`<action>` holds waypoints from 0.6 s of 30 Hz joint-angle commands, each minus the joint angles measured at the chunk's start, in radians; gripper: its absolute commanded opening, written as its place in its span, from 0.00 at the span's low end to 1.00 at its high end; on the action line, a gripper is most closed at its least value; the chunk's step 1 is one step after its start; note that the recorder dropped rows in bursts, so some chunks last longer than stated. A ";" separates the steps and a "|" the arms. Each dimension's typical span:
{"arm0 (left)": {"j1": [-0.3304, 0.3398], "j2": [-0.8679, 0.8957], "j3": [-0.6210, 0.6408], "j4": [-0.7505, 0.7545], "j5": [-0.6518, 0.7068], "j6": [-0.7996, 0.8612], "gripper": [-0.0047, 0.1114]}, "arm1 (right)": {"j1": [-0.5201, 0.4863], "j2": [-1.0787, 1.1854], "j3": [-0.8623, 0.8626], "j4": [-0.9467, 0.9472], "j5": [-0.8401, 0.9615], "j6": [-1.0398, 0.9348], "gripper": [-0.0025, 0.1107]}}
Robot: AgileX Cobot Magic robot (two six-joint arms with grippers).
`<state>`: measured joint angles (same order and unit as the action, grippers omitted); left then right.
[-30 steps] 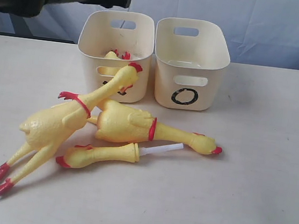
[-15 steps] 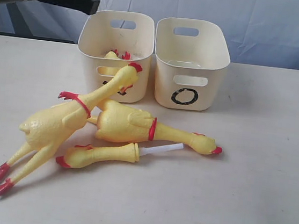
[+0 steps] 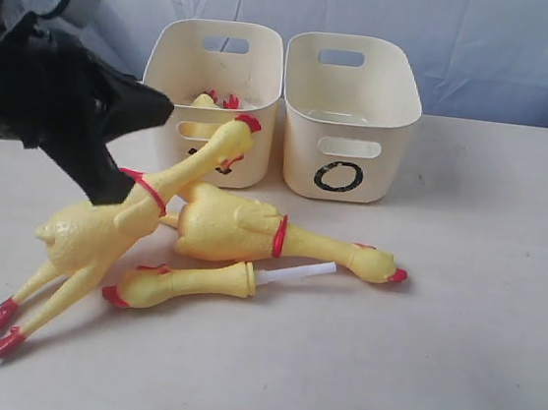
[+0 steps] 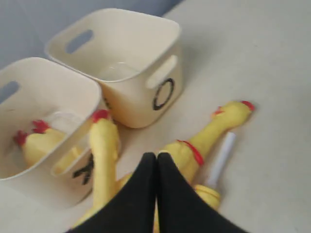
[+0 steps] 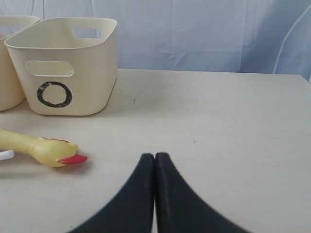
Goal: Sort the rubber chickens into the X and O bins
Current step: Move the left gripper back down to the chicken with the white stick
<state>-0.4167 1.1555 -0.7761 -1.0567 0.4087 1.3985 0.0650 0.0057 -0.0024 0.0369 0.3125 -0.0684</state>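
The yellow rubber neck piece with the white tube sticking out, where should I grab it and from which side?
Take the yellow rubber neck piece at mid-shaft, coming straight down from above and closing across its width. It lies flat on the beige table, and the shaft there is narrow and fairly even. The white tube looks thin and smooth, so it is likely a poorer hold.
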 commanded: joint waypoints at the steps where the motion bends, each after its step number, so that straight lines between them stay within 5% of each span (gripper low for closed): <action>1: 0.003 0.024 0.012 0.062 0.103 -0.005 0.11 | -0.005 -0.006 0.002 0.001 -0.007 -0.001 0.01; 8: -0.119 0.174 0.057 0.155 0.072 -0.020 0.34 | -0.005 -0.006 0.002 0.001 -0.007 -0.001 0.01; 18: -0.263 0.366 0.059 0.604 -0.053 -0.396 0.39 | -0.005 -0.006 0.002 0.001 -0.007 -0.001 0.01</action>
<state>-0.6576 1.4787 -0.7193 -0.5709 0.3791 1.1172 0.0650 0.0057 -0.0024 0.0369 0.3125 -0.0684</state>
